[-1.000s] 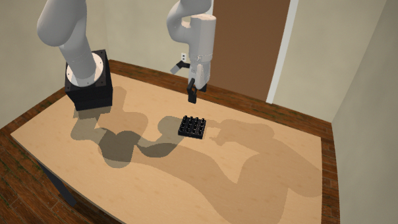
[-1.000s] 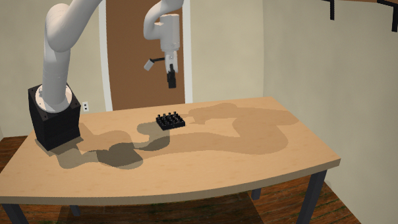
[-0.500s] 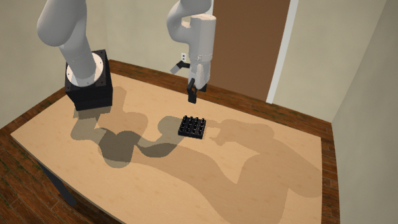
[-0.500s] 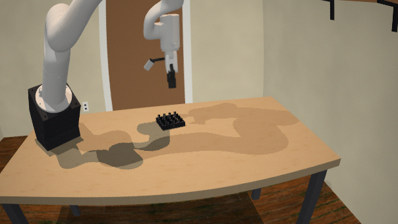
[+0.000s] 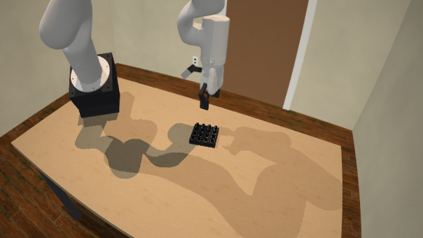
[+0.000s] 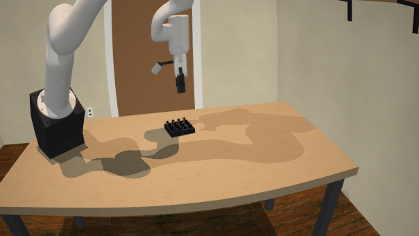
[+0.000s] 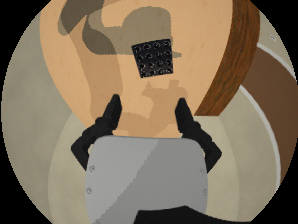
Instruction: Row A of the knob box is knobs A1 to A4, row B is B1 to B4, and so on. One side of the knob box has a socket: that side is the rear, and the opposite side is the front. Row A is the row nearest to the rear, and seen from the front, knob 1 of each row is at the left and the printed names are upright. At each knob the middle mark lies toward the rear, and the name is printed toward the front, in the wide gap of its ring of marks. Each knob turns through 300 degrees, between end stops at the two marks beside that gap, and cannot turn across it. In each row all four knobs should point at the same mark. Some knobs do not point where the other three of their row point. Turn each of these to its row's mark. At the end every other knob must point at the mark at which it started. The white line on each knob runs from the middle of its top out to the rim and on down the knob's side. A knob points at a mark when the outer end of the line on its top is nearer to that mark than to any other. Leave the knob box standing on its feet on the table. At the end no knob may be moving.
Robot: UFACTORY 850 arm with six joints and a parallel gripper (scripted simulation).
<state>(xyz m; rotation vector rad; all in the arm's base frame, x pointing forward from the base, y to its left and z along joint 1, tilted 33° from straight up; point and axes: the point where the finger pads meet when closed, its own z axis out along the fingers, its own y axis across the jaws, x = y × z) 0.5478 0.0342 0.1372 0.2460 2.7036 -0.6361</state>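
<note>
The black knob box point(image 5: 204, 135) stands on the wooden table near its middle, with several small black knobs on top. It also shows in the exterior view point(image 6: 179, 127) and in the wrist view point(image 7: 154, 59). The knobs' white lines and printed names are too small to read. My gripper point(image 5: 204, 101) hangs high above the box, a little toward the table's far edge, fingers pointing down. It is open and empty; it shows in the exterior view point(image 6: 180, 84) and in the wrist view point(image 7: 148, 112), with the box well beyond the fingertips.
The arm's black base block point(image 5: 94, 90) stands at the table's far left corner. The table's far edge point(image 7: 229, 63) and a brown door point(image 6: 152, 52) lie behind the box. Walls close in at the right.
</note>
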